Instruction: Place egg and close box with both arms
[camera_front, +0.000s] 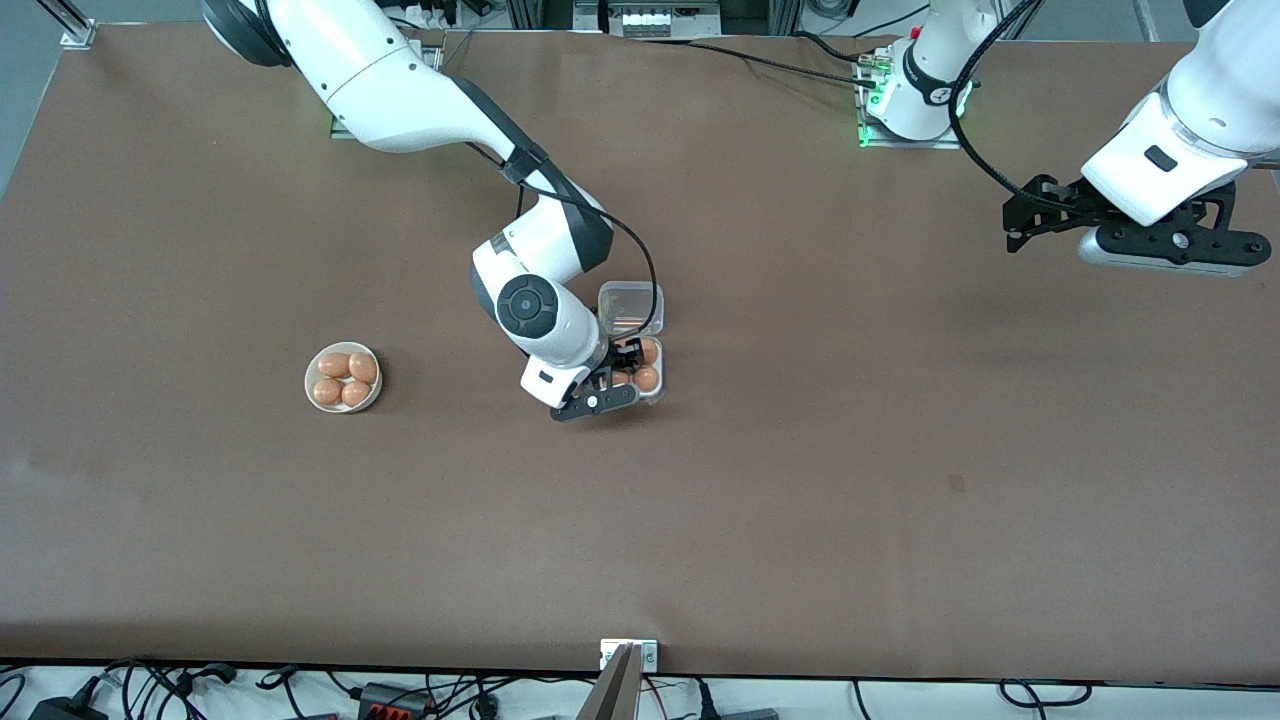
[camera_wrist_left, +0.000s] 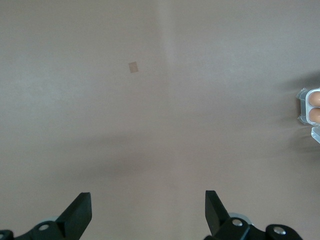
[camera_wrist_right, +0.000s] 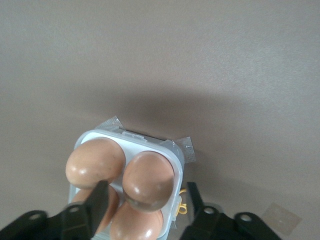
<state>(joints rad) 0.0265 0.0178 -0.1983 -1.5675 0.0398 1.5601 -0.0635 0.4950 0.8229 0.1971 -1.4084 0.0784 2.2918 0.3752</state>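
Note:
The box's white tray lies at the table's middle, its clear lid hinged open flat on the side toward the robots' bases. In the right wrist view the tray holds several orange-brown eggs, one between my fingers' line and one beside it. My right gripper hangs open just over the tray, its fingers wide of the eggs, gripping nothing. My left gripper is open and empty, up over bare table at the left arm's end, waiting; it shows open in its own view.
A round white bowl with several eggs stands toward the right arm's end of the table. A small darker patch marks the table surface, also in the left wrist view. The tray's edge shows in the left wrist view.

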